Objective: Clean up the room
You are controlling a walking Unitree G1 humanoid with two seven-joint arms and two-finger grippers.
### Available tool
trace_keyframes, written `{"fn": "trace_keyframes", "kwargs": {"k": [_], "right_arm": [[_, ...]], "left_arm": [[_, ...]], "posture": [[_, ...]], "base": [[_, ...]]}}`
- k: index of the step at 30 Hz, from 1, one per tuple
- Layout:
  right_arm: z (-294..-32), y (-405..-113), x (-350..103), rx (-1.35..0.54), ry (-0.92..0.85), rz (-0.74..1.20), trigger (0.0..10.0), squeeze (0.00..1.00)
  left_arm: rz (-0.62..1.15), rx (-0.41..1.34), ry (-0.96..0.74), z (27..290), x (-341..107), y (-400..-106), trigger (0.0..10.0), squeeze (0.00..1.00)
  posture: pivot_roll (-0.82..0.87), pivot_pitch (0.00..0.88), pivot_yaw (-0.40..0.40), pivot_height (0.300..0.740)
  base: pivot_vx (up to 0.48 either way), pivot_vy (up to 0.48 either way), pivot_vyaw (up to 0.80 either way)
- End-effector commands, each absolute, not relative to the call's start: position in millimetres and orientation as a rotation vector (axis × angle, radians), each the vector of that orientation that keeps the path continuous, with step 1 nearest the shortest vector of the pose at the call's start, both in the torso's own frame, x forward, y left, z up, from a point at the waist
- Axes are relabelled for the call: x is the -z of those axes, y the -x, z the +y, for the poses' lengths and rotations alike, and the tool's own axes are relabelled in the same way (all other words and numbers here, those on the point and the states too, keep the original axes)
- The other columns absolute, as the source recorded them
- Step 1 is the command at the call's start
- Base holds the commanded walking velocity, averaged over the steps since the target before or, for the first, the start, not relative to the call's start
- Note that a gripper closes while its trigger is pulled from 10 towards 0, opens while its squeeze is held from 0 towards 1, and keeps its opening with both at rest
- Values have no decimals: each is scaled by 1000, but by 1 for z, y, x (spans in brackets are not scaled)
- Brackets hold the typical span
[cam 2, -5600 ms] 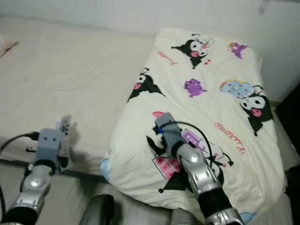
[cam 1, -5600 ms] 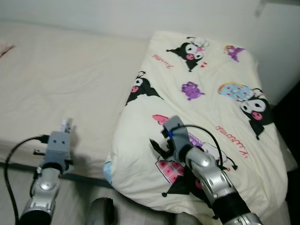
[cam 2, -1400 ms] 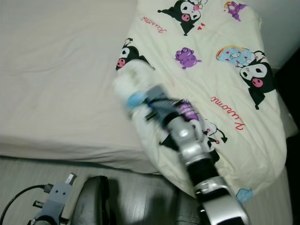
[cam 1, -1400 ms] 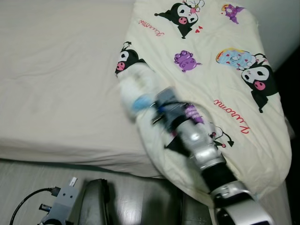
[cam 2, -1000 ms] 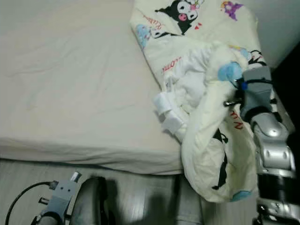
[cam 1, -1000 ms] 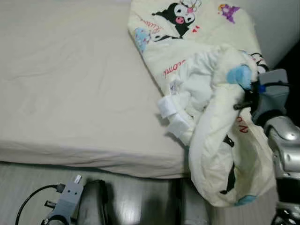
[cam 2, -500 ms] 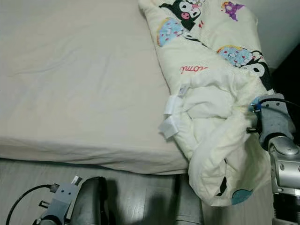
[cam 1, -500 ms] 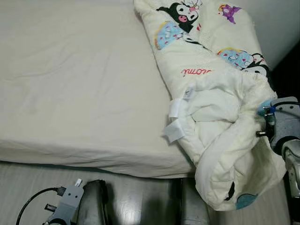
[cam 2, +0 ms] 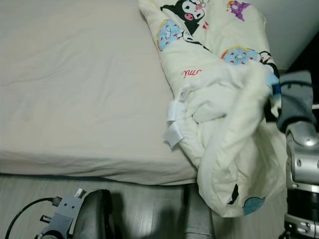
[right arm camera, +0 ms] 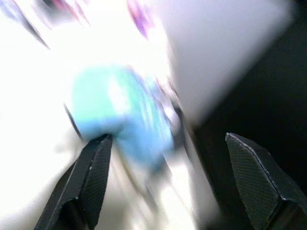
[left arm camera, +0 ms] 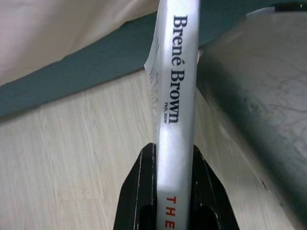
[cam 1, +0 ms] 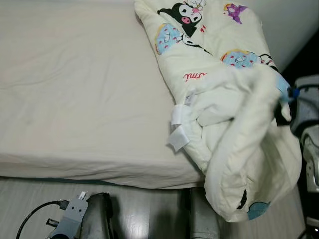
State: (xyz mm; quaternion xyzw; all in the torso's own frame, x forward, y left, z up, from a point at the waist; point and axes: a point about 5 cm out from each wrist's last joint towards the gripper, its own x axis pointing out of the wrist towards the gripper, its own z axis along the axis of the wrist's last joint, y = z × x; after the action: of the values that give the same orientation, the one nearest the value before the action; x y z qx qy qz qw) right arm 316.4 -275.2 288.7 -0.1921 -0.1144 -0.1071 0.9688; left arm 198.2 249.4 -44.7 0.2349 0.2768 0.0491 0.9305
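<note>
**Quilt folded over on bed's right side, tidy-up not finished**

Quilt lies along the right edge of the bed, doubled back on itself. Upper part is flat with cartoon prints face up. Lower part is a rumpled roll with the plain white underside showing, and two white tabs stick out at the fold. One end hangs off the bed's front edge toward the floor, a blue corner patch at the bottom.

Progress, as a judgement: quilt is bunched to one side, rest of the mattress sheet is bare and fairly smooth. Not a neat fold yet; the hanging end and loose roll need squaring up. Book is also not put away.

Right gripper is at the quilt's right edge by the blue patch, arm beside the hanging part. Wrist view is badly blurred, but its fingers stand wide apart with nothing between them, so it's released.

Left gripper hangs low near the floor at the bed's front, fingers clamped on the spine of a book, "Brené Brown" readable on it
</note>
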Motion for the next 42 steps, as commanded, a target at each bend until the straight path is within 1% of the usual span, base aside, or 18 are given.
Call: {"fn": "trace_keyframes", "kwargs": {"k": [1, 2, 3, 4, 5, 6, 7, 9, 13, 15, 17, 19, 23, 25, 28, 29, 30, 42], "right_arm": [[-253, -318, -305, 128, 371, -346, 10000, 1000], [-230, -324, -316, 22, 320, -413, 10000, 1000], [-230, -324, -316, 22, 320, -413, 10000, 1000], [-212, -329, -324, -52, 298, -453, 10000, 1000], [-212, -329, -324, -52, 298, -453, 10000, 1000], [-193, -335, -326, -124, 282, -461, 10000, 1000], [-193, -335, -326, -124, 282, -461, 10000, 1000], [-169, -344, -328, -199, 272, -458, 10000, 1000], [-162, -350, -326, -209, 258, -440, 10000, 1000], [-145, -362, -295, -308, 198, -298, 10000, 1000], [-137, -365, -283, -359, 182, -250, 10000, 1000], [-114, -369, -250, -492, 75, -135, 10000, 1000], [-102, -374, -226, -526, 22, -40, 10000, 1000], [-99, -385, -201, -449, 37, 81, 10000, 1000], [-98, -388, -194, -421, 42, 121, 10000, 1000], [-99, -391, -190, -389, 50, 145, 10000, 706], [-100, -393, -187, -357, 49, 166, 10000, 0], [-116, -406, -188, -178, 71, 226, 10000, 0]], "left_arm": [[588, -86, -479, 249, 50, -190, 10000, 0], [587, -86, -480, 249, 49, -190, 10000, 0], [587, -86, -480, 249, 49, -190, 10000, 0], [586, -86, -481, 249, 49, -190, 10000, 0], [586, -86, -481, 249, 49, -190, 10000, 0], [585, -87, -482, 250, 49, -190, 10000, 0], [585, -87, -482, 250, 49, -190, 10000, 0], [585, -100, -480, 253, 49, -188, 10000, 0], [589, -106, -480, 255, 50, -185, 10000, 0], [596, -98, -481, 253, 52, -181, 10000, 0], [597, -94, -481, 253, 52, -180, 10000, 0], [594, -84, -483, 251, 52, -180, 10000, 0], [591, -78, -487, 252, 52, -181, 10000, 0], [589, -81, -494, 256, 50, -180, 10000, 0], [588, -82, -497, 258, 50, -179, 10000, 0], [587, -83, -499, 260, 49, -178, 10000, 0], [589, -83, -501, 261, 49, -176, 10000, 0], [594, -76, -505, 262, 51, -172, 10000, 0]], "posture": [[-79, 318, -16, 561], [-79, 317, -14, 561], [-79, 317, -14, 561], [-74, 314, -15, 561], [-74, 314, -15, 561], [-57, 314, -21, 561], [-57, 314, -21, 561], [-47, 315, -28, 561], [-50, 321, -26, 561], [-47, 327, -22, 561], [-47, 327, -22, 561], [-37, 336, -15, 561], [-28, 340, -14, 561], [-18, 349, -12, 561], [-15, 351, -13, 561], [-12, 354, -12, 561], [-8, 358, -12, 561], [-7, 362, -10, 561]], "base": [[0, 0, 0], [0, 0, 0], [0, 0, 0], [0, 0, 0], [0, 0, 0], [0, 0, 0], [0, 0, 0], [0, 0, 0], [0, 0, 0], [0, 0, 0], [0, 0, 0], [0, 0, 0], [0, 0, 0], [0, 0, 0], [0, 0, 0], [0, 0, 0], [0, 0, 0], [0, 0, 0]]}}
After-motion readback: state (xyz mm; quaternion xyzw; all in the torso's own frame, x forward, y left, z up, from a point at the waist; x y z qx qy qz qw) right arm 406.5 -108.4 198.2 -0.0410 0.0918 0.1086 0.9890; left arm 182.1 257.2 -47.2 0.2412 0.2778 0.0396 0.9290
